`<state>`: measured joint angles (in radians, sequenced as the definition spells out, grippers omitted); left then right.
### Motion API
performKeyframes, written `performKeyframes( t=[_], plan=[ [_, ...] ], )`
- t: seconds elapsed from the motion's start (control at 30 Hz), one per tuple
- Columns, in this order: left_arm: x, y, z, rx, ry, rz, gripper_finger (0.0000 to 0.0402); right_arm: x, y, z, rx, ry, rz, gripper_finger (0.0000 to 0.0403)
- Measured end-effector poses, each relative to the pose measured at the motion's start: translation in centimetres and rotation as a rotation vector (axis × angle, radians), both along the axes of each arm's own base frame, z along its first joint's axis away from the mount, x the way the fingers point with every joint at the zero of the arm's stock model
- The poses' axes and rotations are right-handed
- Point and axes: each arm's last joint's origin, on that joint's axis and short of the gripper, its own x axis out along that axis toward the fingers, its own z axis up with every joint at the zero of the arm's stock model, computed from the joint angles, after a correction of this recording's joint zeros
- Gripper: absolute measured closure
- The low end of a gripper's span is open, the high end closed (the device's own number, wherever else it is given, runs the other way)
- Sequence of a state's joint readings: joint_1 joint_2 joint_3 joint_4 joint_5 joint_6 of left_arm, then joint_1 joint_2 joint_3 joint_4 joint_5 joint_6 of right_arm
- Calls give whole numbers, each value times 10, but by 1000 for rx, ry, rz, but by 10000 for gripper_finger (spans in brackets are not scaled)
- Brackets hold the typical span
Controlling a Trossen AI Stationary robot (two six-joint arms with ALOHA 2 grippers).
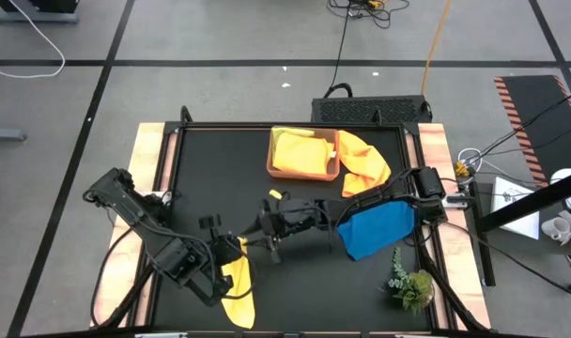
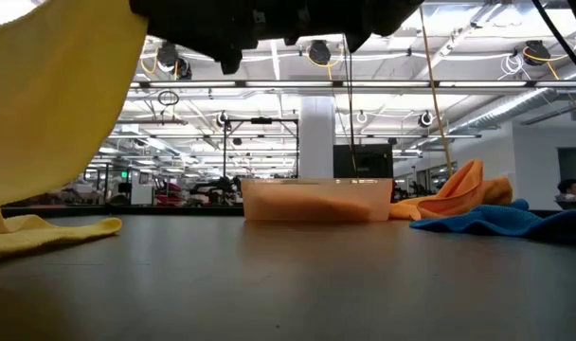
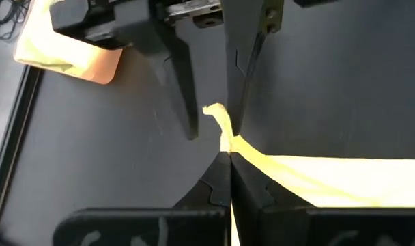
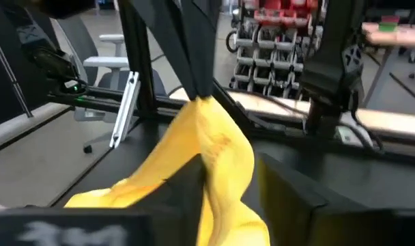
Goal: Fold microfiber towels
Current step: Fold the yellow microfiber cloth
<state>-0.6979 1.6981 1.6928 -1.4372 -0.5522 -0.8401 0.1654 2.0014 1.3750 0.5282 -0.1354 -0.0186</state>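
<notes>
Both grippers — left gripper [image 3: 224, 171], right gripper [image 3: 211, 116] — meet at yellow towel [image 1: 237, 282].

A large open lab hall: exposed ceiling trusses [image 2: 269, 85], strip lights, equipment racks [image 4: 282, 34], office chair [image 4: 105, 65].

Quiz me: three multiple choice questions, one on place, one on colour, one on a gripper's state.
1. Where does the blue towel lie? A) on the table by the plant sprig B) over the left arm C) on the floor
2. Which towel does the left gripper hold? A) blue towel B) lime green towel C) yellow towel
3. How do the right gripper's fingers stand? A) clamped on the blue towel B) apart, around the yellow towel's corner C) flat on the table
Answers: 1 A, seen from above; 2 C, pinched in the left wrist view; 3 B, a gap shows.
</notes>
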Motion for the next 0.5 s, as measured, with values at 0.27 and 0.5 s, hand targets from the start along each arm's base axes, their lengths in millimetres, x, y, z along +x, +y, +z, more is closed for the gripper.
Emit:
performKeyframes(
  t=[0.27,0.5],
  plan=[
    [0,0,0,-33,-24,59,397,-5,-7,18,-47,-49,40,395],
    [-15,-2,0,-5,28,86,335,-36,-20,75,-185,-57,-85,402]
  ],
)
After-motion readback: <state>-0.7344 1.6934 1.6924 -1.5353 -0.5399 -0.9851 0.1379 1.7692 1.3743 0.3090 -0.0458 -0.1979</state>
